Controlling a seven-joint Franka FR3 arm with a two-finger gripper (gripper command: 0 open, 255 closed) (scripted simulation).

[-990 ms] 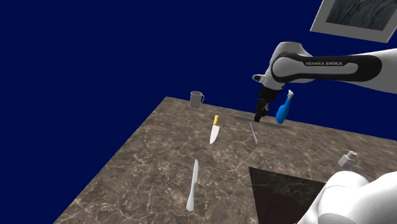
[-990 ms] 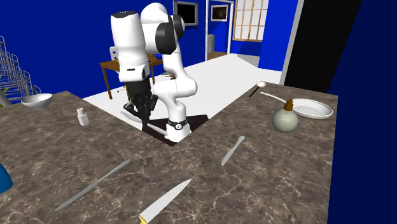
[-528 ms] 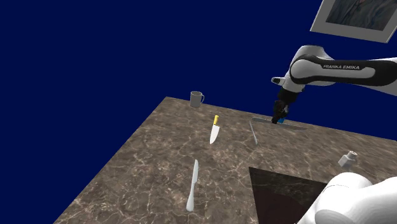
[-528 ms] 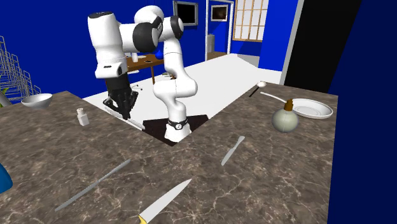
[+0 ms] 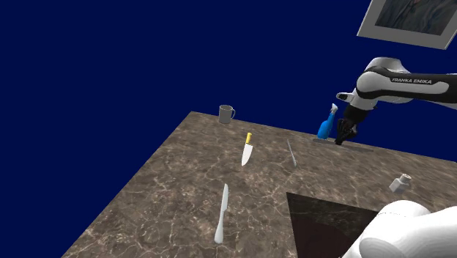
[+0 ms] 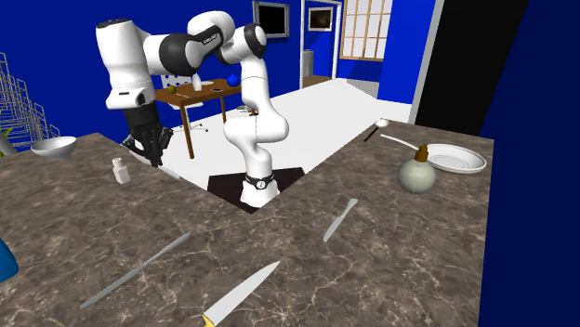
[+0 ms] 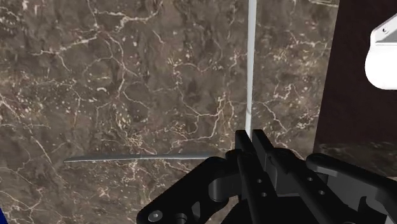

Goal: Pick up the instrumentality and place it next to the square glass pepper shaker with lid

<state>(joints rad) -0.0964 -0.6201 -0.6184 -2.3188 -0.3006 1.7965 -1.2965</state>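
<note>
Above the marbled counter [image 5: 183, 190], my pincer [image 7: 250, 135] pinches the slim grey utensil [image 7: 250, 63] (mid-carry, I judge); next, lowering it just beside the shaker [image 5: 400, 182].

Deep blue walls [image 6: 56, 37] all round. Brown marbled countertop [image 6: 418, 260] near. Far: white floor [image 6: 316, 102], wooden table [image 6: 200, 94], latticed window [image 6: 362, 26], framed picture [image 5: 410, 18]. Black area [image 6: 455, 65] far right. Wire rack [image 6: 14, 93] left.
</note>
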